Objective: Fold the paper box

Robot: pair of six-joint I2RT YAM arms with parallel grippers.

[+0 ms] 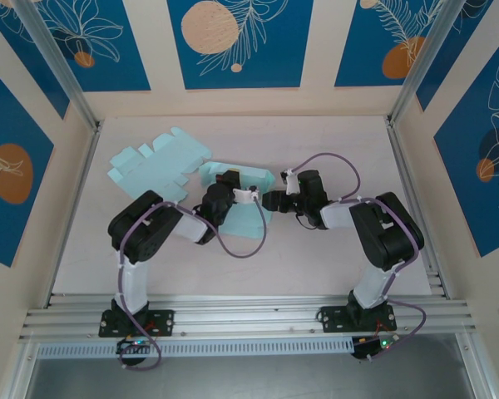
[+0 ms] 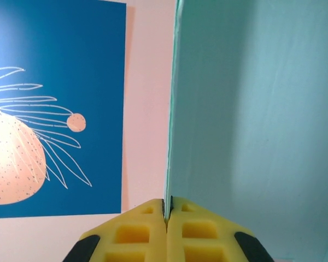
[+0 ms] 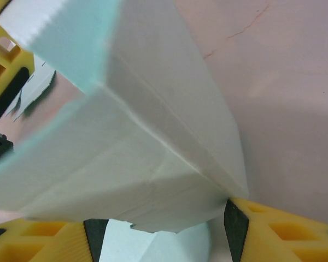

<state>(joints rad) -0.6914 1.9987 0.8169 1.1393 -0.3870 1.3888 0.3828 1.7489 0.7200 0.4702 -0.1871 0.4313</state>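
The paper box (image 1: 248, 181), pale teal and partly folded, rests on the table (image 1: 341, 150) between both arms. My left gripper (image 1: 230, 184) comes at it from the left. In the left wrist view its yellow fingers (image 2: 166, 210) are shut on the thin edge of an upright teal panel (image 2: 251, 109). My right gripper (image 1: 274, 200) meets the box from the right. Its jaws (image 3: 164, 229) stand wide apart, with a creased, folded part of the box (image 3: 142, 153) lying between them. That part's corner touches the right pad (image 3: 235, 221).
A second flat, unfolded teal box blank (image 1: 154, 165) lies on the table at the back left. Aluminium posts and walls with blue panels close in the table's sides and back. Bare table lies to the right of the arms.
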